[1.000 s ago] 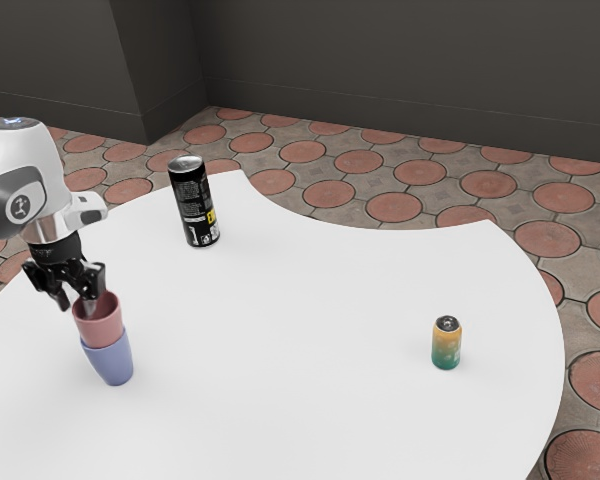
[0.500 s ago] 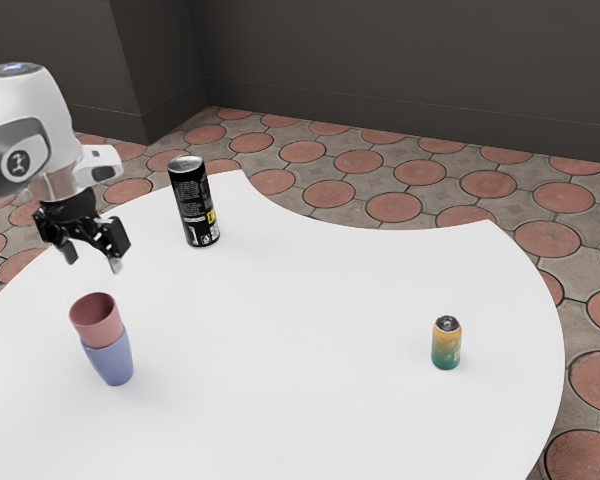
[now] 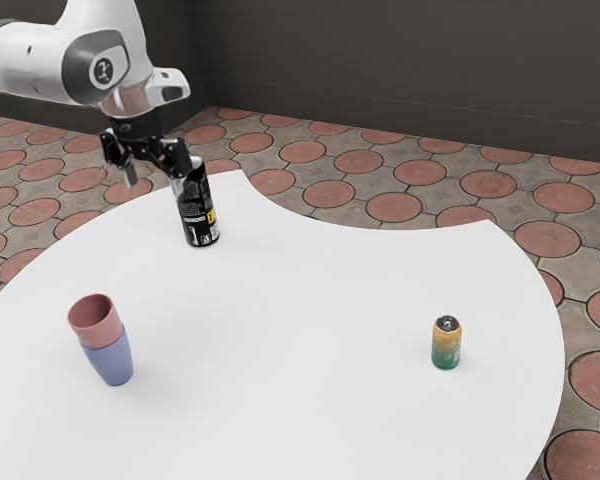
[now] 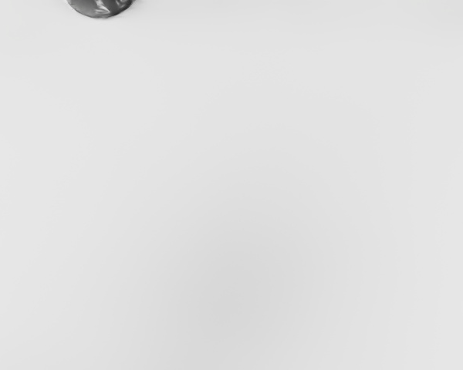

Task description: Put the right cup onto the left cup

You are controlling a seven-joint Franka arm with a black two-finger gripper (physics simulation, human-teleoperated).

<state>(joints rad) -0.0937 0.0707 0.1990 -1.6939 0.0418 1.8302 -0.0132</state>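
Note:
High over the table's far-left part in the exterior view, my gripper [image 3: 153, 184] stands open, its two fingers apart with nothing between them. Well below it, the pink cup [image 3: 98, 322] sits in the top of the blue cup [image 3: 111, 362], leaning slightly toward the exterior view's left. The blue cup rests on the white table, and the pink cup's lower part is hidden inside it. Neither cup touches the gripper.
A tall black can [image 3: 199, 215] stands behind and beside the gripper's fingers in the exterior view. A small orange and green can [image 3: 446, 343] is toward the exterior view's right on the white table [image 3: 310, 330]. In the wrist view, a dark round thing [image 4: 100, 6] appears.
My gripper, first at the pink cup's rim, has risen off it and moved toward the exterior view's right, near the black can. The cups have stayed stacked, the pink one tilting a little more.

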